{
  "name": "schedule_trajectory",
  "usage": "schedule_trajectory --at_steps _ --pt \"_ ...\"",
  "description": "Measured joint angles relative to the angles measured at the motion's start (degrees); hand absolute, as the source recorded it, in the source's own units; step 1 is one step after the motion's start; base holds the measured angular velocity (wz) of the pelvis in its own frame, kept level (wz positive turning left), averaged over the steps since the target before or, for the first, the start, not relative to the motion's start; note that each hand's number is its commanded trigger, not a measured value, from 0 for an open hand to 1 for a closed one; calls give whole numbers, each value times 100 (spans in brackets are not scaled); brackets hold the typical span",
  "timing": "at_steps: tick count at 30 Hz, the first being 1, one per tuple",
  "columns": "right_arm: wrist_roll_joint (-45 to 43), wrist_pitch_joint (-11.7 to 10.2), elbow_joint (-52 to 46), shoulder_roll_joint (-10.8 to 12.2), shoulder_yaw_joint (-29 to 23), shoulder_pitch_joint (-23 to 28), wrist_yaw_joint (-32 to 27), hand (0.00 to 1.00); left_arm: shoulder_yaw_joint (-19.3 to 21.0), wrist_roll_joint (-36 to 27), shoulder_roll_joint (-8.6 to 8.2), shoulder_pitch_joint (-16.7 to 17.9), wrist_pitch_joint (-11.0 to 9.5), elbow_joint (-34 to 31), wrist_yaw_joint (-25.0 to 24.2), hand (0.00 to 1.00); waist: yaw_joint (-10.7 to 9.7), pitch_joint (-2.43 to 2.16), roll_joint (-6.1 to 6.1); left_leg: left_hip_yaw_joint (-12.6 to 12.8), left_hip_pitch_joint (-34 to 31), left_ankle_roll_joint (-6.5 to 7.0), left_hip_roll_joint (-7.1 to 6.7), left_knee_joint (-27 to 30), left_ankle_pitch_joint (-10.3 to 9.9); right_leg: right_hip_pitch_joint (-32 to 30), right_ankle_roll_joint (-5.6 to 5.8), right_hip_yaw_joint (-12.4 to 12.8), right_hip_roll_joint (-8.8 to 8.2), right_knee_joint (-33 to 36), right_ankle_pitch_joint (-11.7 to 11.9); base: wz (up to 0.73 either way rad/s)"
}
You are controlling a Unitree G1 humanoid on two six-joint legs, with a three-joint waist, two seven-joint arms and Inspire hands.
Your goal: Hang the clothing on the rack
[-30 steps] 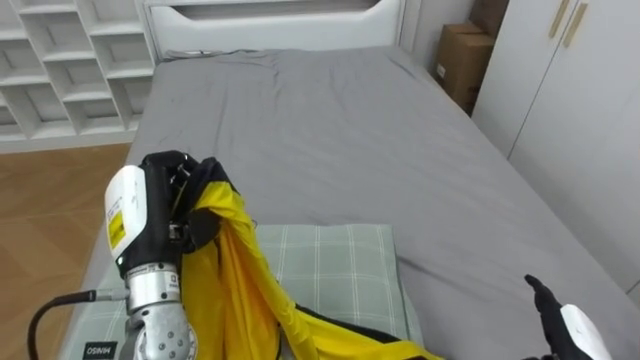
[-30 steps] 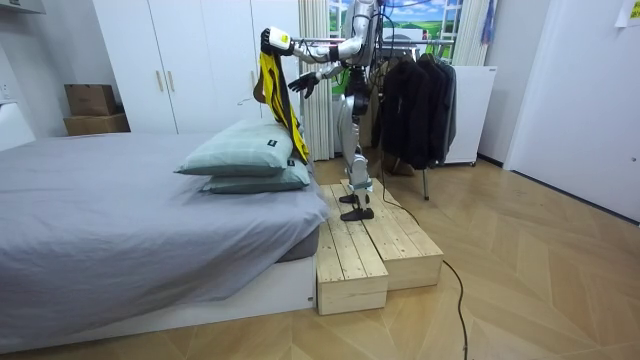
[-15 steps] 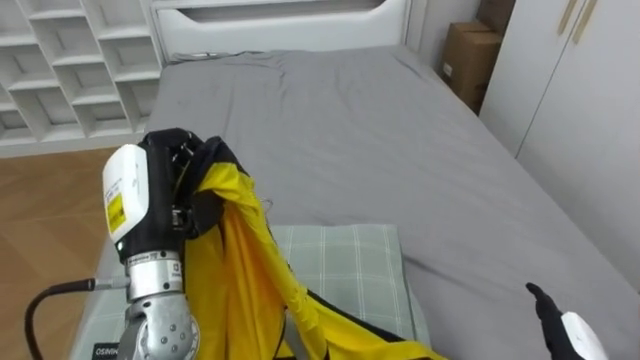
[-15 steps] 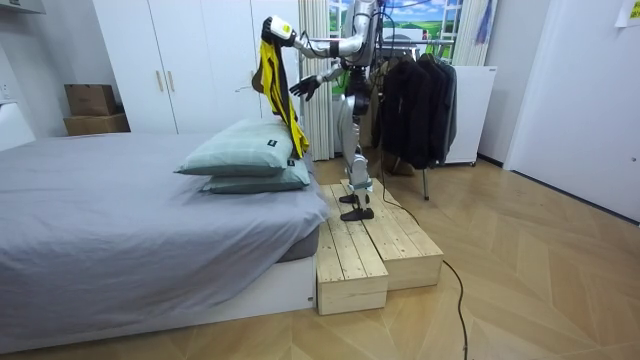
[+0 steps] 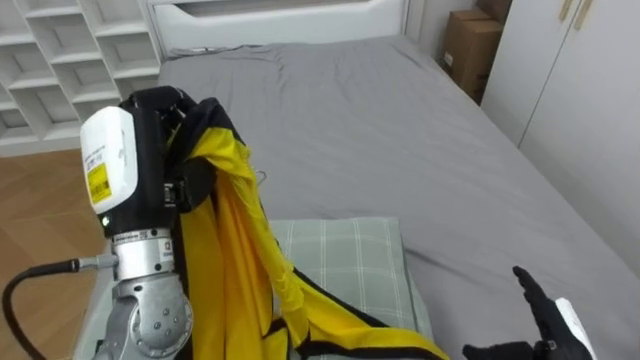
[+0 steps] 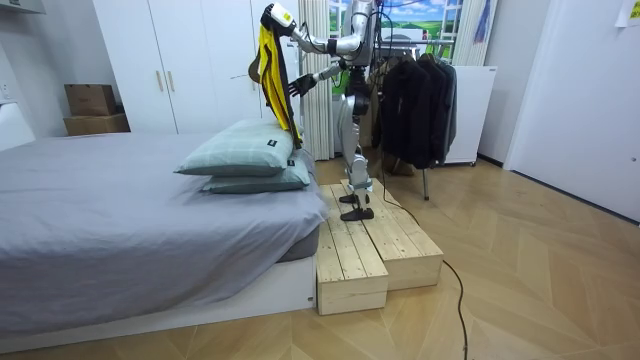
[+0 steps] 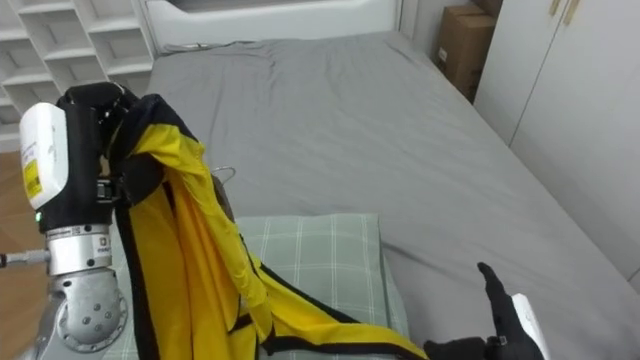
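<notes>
The left hand [image 5: 152, 128], clenched on the yellow garment [image 5: 232, 255], has risen, so the cloth hangs nearly free below it. The right hand [image 5: 541, 308] is spread and empty.

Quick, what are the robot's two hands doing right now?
Left hand: shut on the yellow jacket, held up high.
Right hand: open, holding nothing.

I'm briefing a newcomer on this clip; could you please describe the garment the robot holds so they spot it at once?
Start at the grey bed, then the checked green pillow at its near end. Above it the left hand holds up the garment: bright yellow with black trim, against all that grey.
</notes>
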Motion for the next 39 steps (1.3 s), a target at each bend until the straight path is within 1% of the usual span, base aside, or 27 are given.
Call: schedule_trajectory --at_steps 3,5,9,13,17,20,24,26,29,32,35,39 --pt "50 0 -52 16 1 -53 94 0 0 184 4 -8 -5 -1 5 100 9 20 40 -5 -41 0 0 0 0 -41 0 1 -1 2 0 0" --pt "144 0 -66 35 29 -122 157 0 -1 293 4 -20 -18 -2 18 100 7 24 46 -3 -84 0 -4 3 0 -86 0 4 0 6 0 -2" --pt "476 -2 -160 43 217 -188 190 0 -1 400 7 -23 -137 -6 151 100 25 22 49 10 -78 0 -3 -4 0 -100 -1 15 6 5 0 -2" --pt "626 -8 -200 74 258 -207 249 0 -1 405 11 -24 -250 -10 264 100 62 20 51 15 -51 0 -5 -11 0 -81 -1 21 1 3 0 0" --pt "753 -7 -251 74 329 -275 325 0 0 402 17 -25 -254 -11 347 100 70 20 51 32 -38 0 -3 -19 1 -77 0 21 -3 3 0 0" --pt "1083 -6 -550 73 328 -343 319 0 -1 401 16 -25 -254 -16 422 100 67 18 52 43 -34 0 0 -13 1 -72 0 15 -2 3 0 0" --pt "1805 -14 -671 73 318 -540 367 0 -3 471 15 -25 -251 -190 422 100 45 15 53 93 -23 -1 3 -1 1 -54 -1 22 -5 7 1 0" --pt "2166 -12 -678 80 320 -542 416 0 -4 551 17 -25 -250 -288 424 100 35 13 56 92 -4 -1 3 -3 1 -36 -1 23 -5 9 1 0" --pt "2548 -8 -691 86 326 -543 474 0 -7 700 16 -25 -231 -395 418 100 50 5 67 94 1 -1 6 -6 1 -41 0 28 -5 16 2 -1" --pt "3044 -6 -707 78 330 -544 566 0 -7 754 16 -25 -196 -423 396 100 58 -18 94 98 3 -1 23 -6 1 -50 -1 29 -3 21 2 -2" --pt "3461 -6 -702 81 422 -549 705 0 -7 757 12 -37 -114 -423 376 100 58 -40 126 88 11 -1 27 1 1 -39 -3 47 -3 21 3 0" --pt "3740 3 -693 90 580 -551 1073 0 -11 754 9 -63 -92 -424 322 100 76 -40 126 101 58 -1 27 -11 1 8 -3 55 2 11 3 0"
